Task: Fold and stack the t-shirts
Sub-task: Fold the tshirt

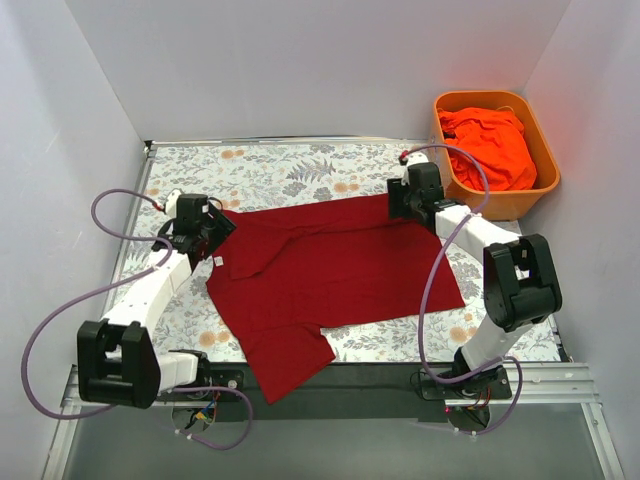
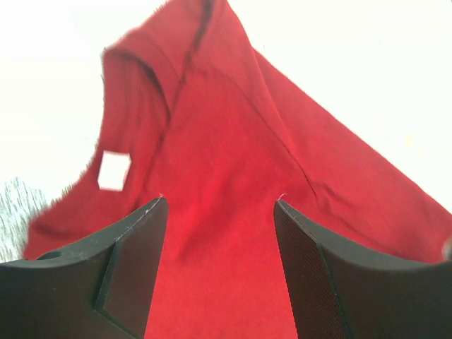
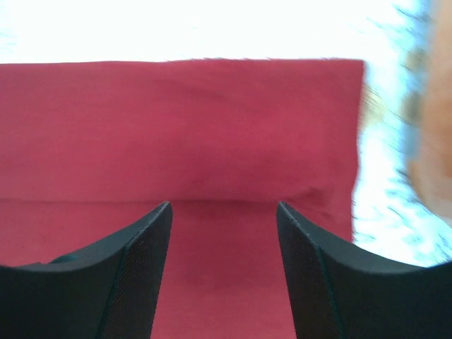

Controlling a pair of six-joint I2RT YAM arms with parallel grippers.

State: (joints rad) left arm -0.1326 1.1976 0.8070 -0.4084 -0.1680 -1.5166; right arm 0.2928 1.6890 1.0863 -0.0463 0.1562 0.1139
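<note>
**Overhead and wrist views.** The dark crimson t-shirt (image 1: 330,265) lies spread flat on the floral counter (image 1: 290,170) at frame centre, its lower sleeve reaching across the dark strip at the bottom. The left hand (image 2: 220,200) is released, fingers apart with nothing between them, over the collar end at the shirt's left near a white label (image 2: 114,170). The right hand (image 3: 224,205), likewise released, is over the hem corner at the shirt's upper right. The orange-red t-shirt (image 1: 492,145) lies crumpled in the orange tub (image 1: 545,160), upper right.
</note>
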